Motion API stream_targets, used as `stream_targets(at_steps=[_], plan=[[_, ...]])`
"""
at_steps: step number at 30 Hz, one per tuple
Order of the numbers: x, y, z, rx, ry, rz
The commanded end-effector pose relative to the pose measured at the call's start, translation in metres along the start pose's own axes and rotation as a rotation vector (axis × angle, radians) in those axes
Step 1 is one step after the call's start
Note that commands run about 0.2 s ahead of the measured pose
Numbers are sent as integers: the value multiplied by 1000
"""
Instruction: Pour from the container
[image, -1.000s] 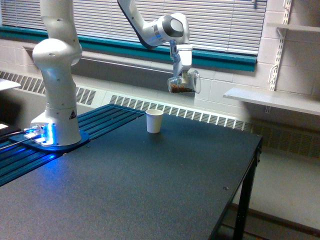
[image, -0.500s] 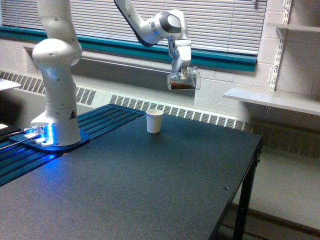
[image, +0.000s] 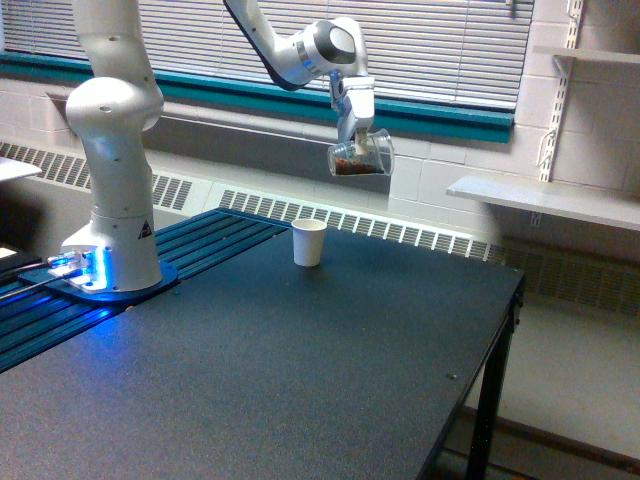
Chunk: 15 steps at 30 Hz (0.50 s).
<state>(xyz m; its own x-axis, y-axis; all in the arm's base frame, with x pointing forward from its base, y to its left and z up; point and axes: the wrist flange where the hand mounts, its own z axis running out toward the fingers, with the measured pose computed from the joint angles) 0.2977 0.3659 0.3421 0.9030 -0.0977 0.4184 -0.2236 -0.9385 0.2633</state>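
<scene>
My bench and the room around it

A small white paper cup (image: 309, 242) stands upright on my dark table (image: 300, 380), toward twelve o'clock from the table's middle and near the far edge. At about nine o'clock a blue slatted platform adjoins the table, lit blue in one patch. Behind the table a long radiator grille (image: 400, 232) runs along the wall, and above it closed window blinds (image: 440, 45) hang over a teal sill (image: 450, 118). At three o'clock a pale shelf (image: 540, 198) juts from the wall on a slotted rail (image: 553, 100), with a second shelf (image: 590, 55) higher up.
</scene>
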Motion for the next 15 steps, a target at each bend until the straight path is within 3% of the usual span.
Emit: stream_targets(at_steps=[1, 15], plan=[[-30, -11, -6, 9, -14, 55], [-64, 2, 1, -33, -47, 113]])
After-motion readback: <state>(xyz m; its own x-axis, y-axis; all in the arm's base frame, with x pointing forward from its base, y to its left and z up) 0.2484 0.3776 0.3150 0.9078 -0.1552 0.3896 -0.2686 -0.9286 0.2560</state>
